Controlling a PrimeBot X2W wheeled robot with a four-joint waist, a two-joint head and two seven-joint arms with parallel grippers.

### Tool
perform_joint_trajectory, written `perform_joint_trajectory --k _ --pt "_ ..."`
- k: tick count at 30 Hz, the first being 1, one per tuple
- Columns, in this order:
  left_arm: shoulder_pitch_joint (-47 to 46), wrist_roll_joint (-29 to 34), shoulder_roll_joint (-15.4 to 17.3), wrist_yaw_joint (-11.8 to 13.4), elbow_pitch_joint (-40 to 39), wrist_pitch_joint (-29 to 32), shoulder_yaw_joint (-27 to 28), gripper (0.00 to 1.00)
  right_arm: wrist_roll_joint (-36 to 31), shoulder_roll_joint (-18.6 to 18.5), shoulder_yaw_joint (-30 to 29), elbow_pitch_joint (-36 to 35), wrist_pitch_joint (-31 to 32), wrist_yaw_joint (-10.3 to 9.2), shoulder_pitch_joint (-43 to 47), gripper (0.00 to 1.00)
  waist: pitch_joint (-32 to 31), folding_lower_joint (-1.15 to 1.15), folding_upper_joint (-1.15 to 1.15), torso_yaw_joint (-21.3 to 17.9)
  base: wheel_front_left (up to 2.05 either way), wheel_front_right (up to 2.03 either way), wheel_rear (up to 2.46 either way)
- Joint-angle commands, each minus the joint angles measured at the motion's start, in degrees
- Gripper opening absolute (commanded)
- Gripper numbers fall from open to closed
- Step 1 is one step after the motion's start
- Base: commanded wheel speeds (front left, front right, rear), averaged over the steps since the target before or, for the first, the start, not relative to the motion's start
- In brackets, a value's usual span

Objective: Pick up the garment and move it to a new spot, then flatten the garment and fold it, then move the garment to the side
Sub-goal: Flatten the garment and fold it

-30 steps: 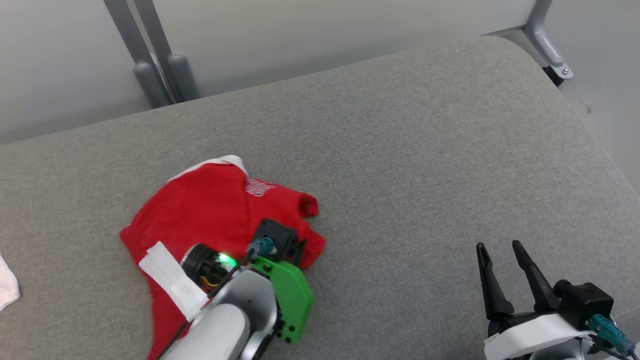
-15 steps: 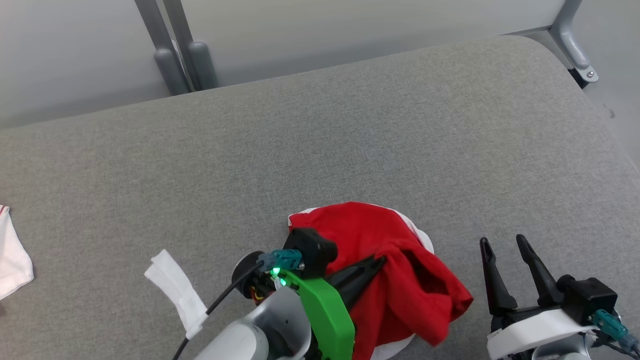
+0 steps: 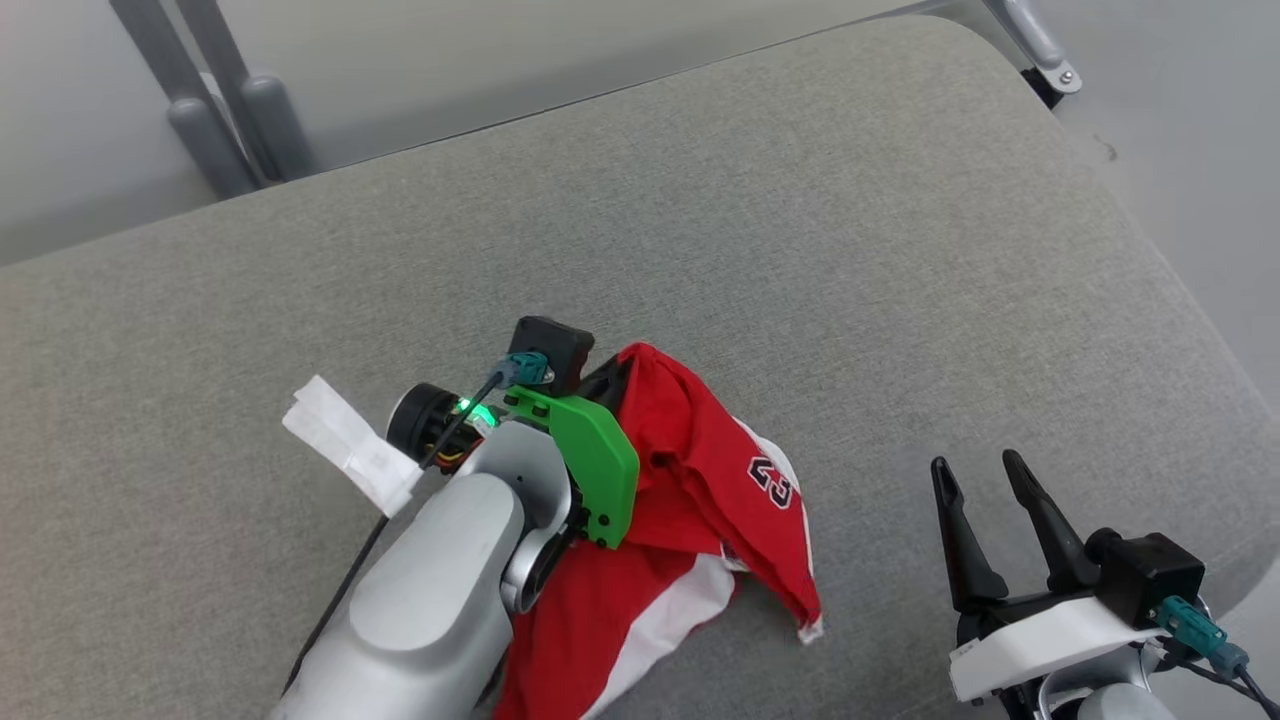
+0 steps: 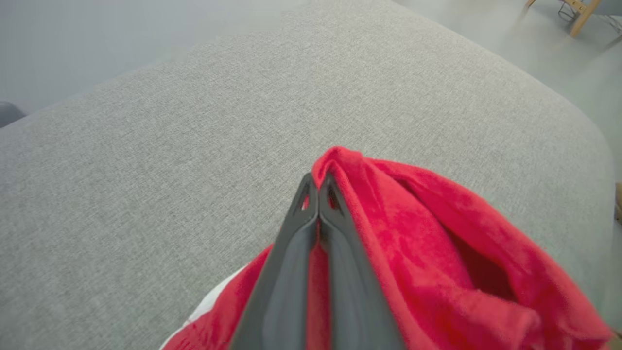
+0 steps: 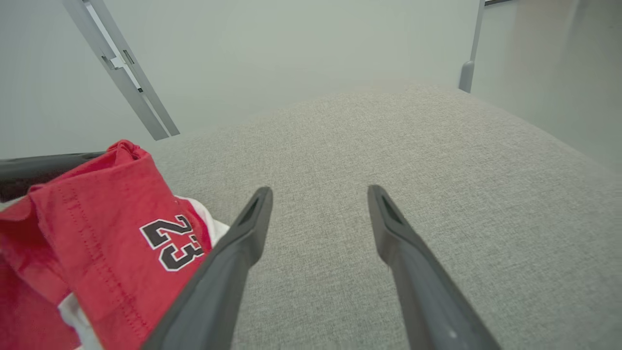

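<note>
- Garment (image 3: 700,480): red with white panels and a black "23", bunched, not flat. It was on the grey cushion (image 3: 800,250), near the front edge in the head view, between the two arms.
- Its top fold was drawn up into a peak. The rest sagged down onto the cushion, with a white-edged corner trailing toward the right arm.
- The "23" faced the right arm's side and read clearly in the right wrist view.
- Left gripper (image 4: 318,183): fingers pressed together, with red cloth pinched between them. In the left wrist view the peak sat at the fingertips and the cloth draped over one finger.
- In the head view the left fingers were mostly hidden under the cloth. The wrist's green bracket (image 3: 595,460) lay against the garment.
- Right gripper (image 3: 974,460): jaws spread wide, nothing between them. It was near the garment's trailing corner but apart from it, fingers pointing across bare cushion.
- White tag (image 3: 345,450) on the left arm's cable, over the cushion beside the wrist.
- Grey frame legs (image 3: 210,130) stood beyond the cushion's far edge.
</note>
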Motion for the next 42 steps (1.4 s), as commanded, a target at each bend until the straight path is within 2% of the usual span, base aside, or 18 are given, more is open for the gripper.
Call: perform_joint_trajectory --k 1,2,3,7,9,14,18,22,25,33,34,35,37,38,40,42 --pt "-1.37 -0.32 -0.21 0.52 2.28 -1.92 0.48 0.16 0.11 0.13 -0.03 0.10 -0.17 0.00 0.05 1.00 0.71 0.00 0.00 -2.04 0.00 0.00 0.00" --pt "-1.90 -0.43 -0.34 0.26 4.27 -2.99 0.15 0.54 0.11 0.20 0.12 0.19 -0.17 0.00 0.13 1.00 0.57 0.00 0.00 -2.41 0.00 0.00 0.00" --pt "-2.09 -0.83 -0.49 0.01 5.72 -3.46 -0.14 1.00 0.05 0.27 0.13 0.27 -0.17 0.00 0.19 1.00 0.43 0.00 0.00 -2.67 0.00 0.00 0.00" --pt "-1.99 -3.08 -0.65 -0.72 9.52 -4.77 -0.12 1.00 -0.05 0.52 -0.32 0.17 -0.17 0.00 0.77 1.00 -0.37 0.00 0.00 -3.17 0.00 0.00 0.00" --pt "-1.52 -3.08 -0.17 -0.22 9.38 -6.11 0.60 1.00 -0.17 0.46 -0.67 0.16 -0.17 0.00 1.42 1.00 -1.01 0.00 0.00 -3.03 0.00 0.00 0.00" --pt "0.90 -2.40 3.68 1.05 2.69 -6.88 1.17 1.00 -0.42 0.52 -2.52 -0.55 -0.17 0.00 3.41 1.00 -2.48 0.00 0.00 -1.34 0.00 0.00 0.00" --pt "3.76 -1.69 5.06 -0.75 -9.10 -2.59 -2.65 1.00 -0.61 0.54 -2.69 -0.87 -0.17 0.00 4.10 1.00 -2.87 0.00 0.00 -0.03 0.00 0.00 0.00" --pt "7.03 -2.52 6.17 -1.64 -18.78 5.83 -7.51 1.00 -0.79 0.63 -1.54 -0.88 -0.17 0.00 2.79 1.00 -2.82 0.00 0.00 -0.39 0.00 0.00 0.00" --pt "7.72 -0.36 8.34 -0.06 -21.33 9.86 -9.34 1.00 -0.63 0.72 -0.71 -0.97 -0.17 0.00 2.11 1.00 -2.85 0.00 0.00 -1.89 0.00 0.00 0.00" --pt "10.14 -3.03 8.99 1.41 -25.17 13.30 -9.24 1.00 -0.13 1.15 -1.40 -0.75 -0.17 0.00 3.20 1.00 -1.73 0.00 0.00 -5.00 0.00 0.00 0.00" --pt "10.08 -2.94 8.77 1.56 -25.09 13.37 -9.22 0.98 -0.04 1.22 -1.31 -0.73 -0.17 0.00 3.17 1.00 -1.63 0.00 0.00 -5.27 0.00 0.00 0.00" --pt "9.82 -3.02 8.51 2.02 -24.56 13.81 -8.98 0.91 0.10 1.37 -1.14 -0.69 -0.17 0.00 3.04 1.00 -1.49 0.00 0.00 -5.84 0.00 0.00 0.00" --pt "9.18 -2.99 8.24 2.56 -23.46 14.43 -8.87 0.69 0.19 1.61 -0.96 -0.60 -0.17 0.00 2.70 1.00 -1.30 0.00 0.00 -6.75 0.00 0.00 0.00" --pt "8.98 -3.21 7.98 2.65 -22.87 14.62 -8.85 0.49 0.19 1.76 -0.81 -0.56 -0.18 0.00 2.48 1.00 -1.21 0.00 0.00 -7.16 0.00 0.00 0.00" --pt "8.33 -3.31 7.59 2.73 -21.54 14.95 -8.93 0.00 0.29 2.06 -0.53 -0.50 -0.17 0.00 2.24 1.00 -1.00 0.00 0.00 -8.13 0.00 0.00 0.00" --pt "7.79 -3.57 7.03 2.66 -20.23 14.93 -8.85 0.00 0.44 2.29 -0.39 -0.37 -0.17 0.00 2.20 1.00 -0.76 0.00 0.00 -9.14 0.00 0.00 0.00"
